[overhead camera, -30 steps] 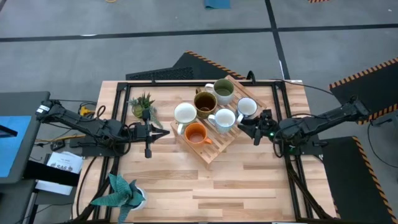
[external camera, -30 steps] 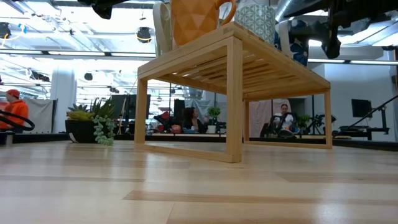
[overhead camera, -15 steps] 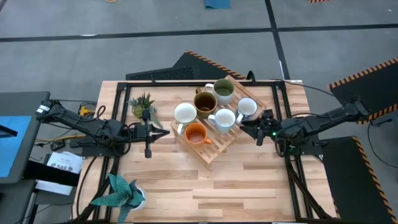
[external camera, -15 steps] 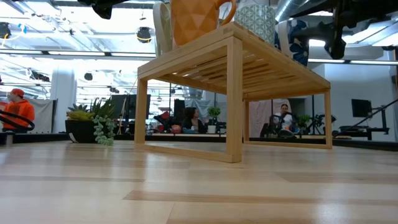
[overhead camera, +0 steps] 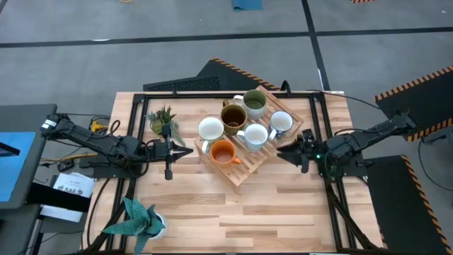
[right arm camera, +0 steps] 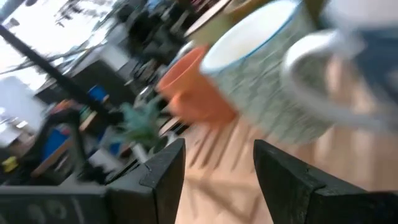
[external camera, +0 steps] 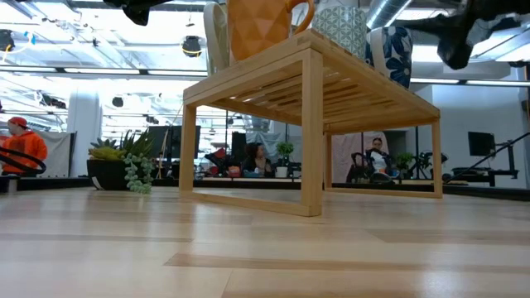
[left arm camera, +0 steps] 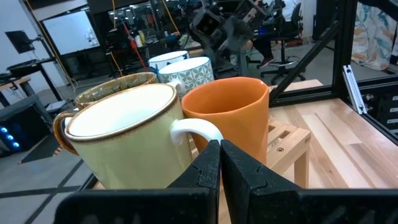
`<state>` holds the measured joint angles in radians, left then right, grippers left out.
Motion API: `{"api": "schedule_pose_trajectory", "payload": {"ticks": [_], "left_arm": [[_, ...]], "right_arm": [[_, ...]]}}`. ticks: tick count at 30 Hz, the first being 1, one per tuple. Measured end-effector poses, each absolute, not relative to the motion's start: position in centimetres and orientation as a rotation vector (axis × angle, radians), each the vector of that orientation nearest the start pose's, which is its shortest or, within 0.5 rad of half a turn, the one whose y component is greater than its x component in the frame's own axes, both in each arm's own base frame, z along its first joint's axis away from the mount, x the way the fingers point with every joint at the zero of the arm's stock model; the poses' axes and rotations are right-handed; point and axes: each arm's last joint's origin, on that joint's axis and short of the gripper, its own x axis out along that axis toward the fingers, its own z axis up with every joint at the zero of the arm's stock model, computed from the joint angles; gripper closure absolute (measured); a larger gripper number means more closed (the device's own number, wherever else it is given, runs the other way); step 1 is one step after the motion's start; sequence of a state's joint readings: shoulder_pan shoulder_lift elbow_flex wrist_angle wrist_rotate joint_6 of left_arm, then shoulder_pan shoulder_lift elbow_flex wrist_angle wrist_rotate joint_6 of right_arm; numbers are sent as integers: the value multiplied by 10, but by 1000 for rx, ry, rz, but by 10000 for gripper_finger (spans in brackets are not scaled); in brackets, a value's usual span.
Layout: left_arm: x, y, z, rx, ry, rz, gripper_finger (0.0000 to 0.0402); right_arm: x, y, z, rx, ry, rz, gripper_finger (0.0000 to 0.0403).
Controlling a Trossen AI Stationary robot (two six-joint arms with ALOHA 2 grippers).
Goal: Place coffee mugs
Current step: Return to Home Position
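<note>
Mugs (overhead camera: pixel 233 117), all six, stand on the wooden rack (overhead camera: pixel 244 170) at frame centre, up-left of the right gripper (overhead camera: pixel 289 153), which gapes empty just beside the blue-patterned mug (overhead camera: pixel 281 122); left gripper (overhead camera: pixel 180 150) waits clenched, centre-left.

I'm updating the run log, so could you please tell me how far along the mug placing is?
Done: all six mugs stand on the wooden rack. In hand: nothing; the right gripper is open and empty beside the rack, and the left gripper is shut on the rack's other side. Left: probably only parking both arms, since no mug shows off the rack.
</note>
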<state>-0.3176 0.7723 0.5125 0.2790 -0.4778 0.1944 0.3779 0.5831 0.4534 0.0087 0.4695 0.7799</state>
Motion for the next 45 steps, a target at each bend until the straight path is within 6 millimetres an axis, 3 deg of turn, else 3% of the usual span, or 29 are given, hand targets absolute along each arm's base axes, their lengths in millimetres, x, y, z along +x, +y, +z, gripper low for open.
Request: {"api": "schedule_pose_trajectory", "payload": {"ticks": [8, 12, 15, 19, 20, 27, 35, 45], "left_arm": [[171, -42, 285, 163, -6, 161, 401], [168, -44, 286, 147, -8, 146, 401], [163, -44, 290, 169, -35, 133, 401], [146, -38, 302, 199, -102, 143, 401], [141, -35, 303, 208, -107, 145, 401], [115, -25, 297, 233, -132, -82, 401], [117, -22, 239, 180, -70, -106, 401], [99, -20, 230, 206, -174, -143, 401]], "right_arm": [[139, 64, 258, 612, 171, 13, 192], [142, 72, 258, 520, 170, 55, 217], [142, 75, 257, 420, 170, 83, 266], [141, 76, 255, 264, 185, 86, 372], [140, 76, 254, 235, 191, 76, 383], [140, 75, 252, 212, 204, 57, 382], [140, 74, 252, 124, 198, 55, 380], [139, 73, 254, 129, 191, 52, 381]]}}
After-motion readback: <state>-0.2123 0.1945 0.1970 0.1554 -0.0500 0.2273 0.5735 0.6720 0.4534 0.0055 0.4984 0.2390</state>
